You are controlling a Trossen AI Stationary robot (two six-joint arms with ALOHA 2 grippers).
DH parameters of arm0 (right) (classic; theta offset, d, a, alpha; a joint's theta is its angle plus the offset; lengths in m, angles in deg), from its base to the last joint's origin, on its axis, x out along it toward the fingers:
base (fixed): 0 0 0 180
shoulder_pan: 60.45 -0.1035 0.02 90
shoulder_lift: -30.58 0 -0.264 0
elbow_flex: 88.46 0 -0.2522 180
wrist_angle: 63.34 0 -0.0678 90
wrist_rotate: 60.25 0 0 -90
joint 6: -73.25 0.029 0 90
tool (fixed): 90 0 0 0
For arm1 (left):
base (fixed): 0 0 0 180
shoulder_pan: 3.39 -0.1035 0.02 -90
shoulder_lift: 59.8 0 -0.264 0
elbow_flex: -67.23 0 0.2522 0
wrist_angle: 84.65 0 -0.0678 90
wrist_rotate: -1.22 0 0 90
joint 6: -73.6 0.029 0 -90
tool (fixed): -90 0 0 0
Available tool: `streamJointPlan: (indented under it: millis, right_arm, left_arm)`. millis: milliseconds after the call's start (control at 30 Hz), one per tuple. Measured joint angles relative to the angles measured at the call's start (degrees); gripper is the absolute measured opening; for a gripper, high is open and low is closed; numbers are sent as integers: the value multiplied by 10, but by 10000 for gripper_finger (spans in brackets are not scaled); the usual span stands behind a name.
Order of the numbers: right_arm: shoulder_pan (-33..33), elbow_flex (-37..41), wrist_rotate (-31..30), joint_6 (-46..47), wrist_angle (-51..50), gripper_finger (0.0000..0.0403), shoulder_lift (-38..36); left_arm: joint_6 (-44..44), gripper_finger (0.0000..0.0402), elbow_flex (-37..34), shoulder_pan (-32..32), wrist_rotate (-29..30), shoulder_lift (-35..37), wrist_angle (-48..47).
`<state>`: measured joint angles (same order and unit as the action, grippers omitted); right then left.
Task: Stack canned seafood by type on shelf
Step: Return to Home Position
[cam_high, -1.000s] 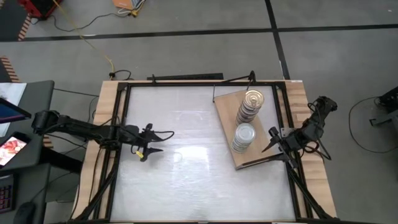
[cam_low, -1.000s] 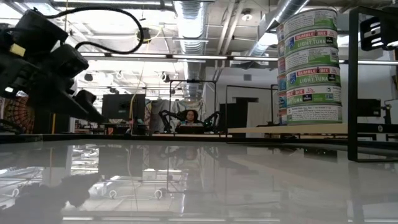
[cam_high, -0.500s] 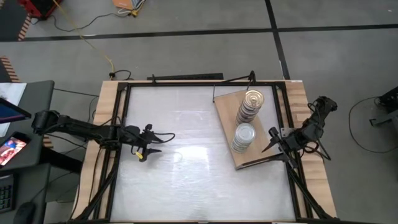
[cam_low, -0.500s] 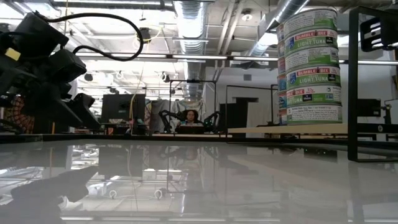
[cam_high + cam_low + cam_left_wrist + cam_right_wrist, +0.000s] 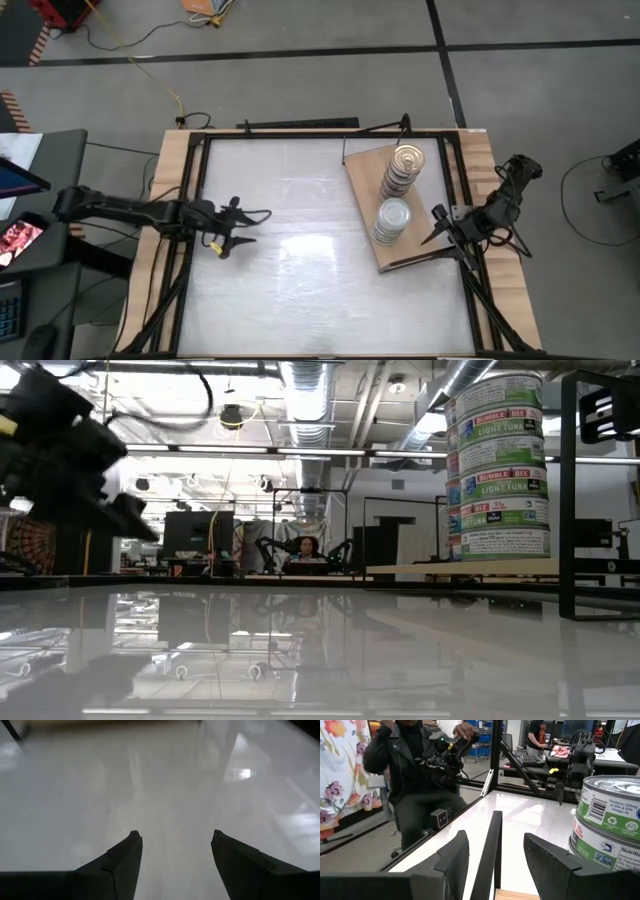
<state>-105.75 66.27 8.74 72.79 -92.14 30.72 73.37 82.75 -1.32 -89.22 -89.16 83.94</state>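
Pulling back toward its own side, the left gripper (image 5: 255,226) is sitting closer to the table's left edge than it was a second ago. The right gripper (image 5: 432,226) is parked where it was, just beside the shelf (image 5: 362,185).

From above, the tins are standing in two piles on the shelf: a taller stack (image 5: 406,160) with a gold lid on top and, near it, a shorter stack (image 5: 394,213) with a silver-grey lid. No loose tin is lying on the white tabletop (image 5: 300,290). To my eye the sorting is finished and the arm is simply heading home. How many tins each pile holds I cannot count from overhead.

At table height, the left arm is showing only as a dark smear in the upper left corner, so its fingers are not readable there. One stack (image 5: 497,460) is rising from the shelf's edge (image 5: 440,568), with green-and-white tuna labels. The other pile is just peeking out behind it, on its left.

Through the left wrist camera, the left gripper (image 5: 173,836) is spread wide with nothing but bare tabletop between its fingers.

Through the right wrist camera, the right gripper (image 5: 495,835) is also spread and holding nothing. A black frame post (image 5: 487,865) is rising beyond the gap. Two tins (image 5: 607,825) are cut off at the picture's edge. Beyond the table a person (image 5: 412,775) in a dark jacket is handling some dark device that I cannot identify.
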Motion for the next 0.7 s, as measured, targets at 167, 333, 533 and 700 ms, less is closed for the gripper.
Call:
streamJointPlan:
  millis: [167, 333, 533, 700]
  right_arm:
    - [0, 0, 0, 0, -2, 214, 0]
    - [0, 0, 0, 0, -3, 214, 0]
    - [0, 0, 0, 0, -4, 214, 0]
    - [0, 0, 0, 0, -4, 214, 0]
  left_arm:
    - [0, 228, 0, 0, 7, 109, -29]
    - [0, 228, 0, 0, 16, 173, -11]
    - [0, 228, 0, 0, 17, 203, -12]
    - [0, 228, 0, 0, 17, 203, -13]
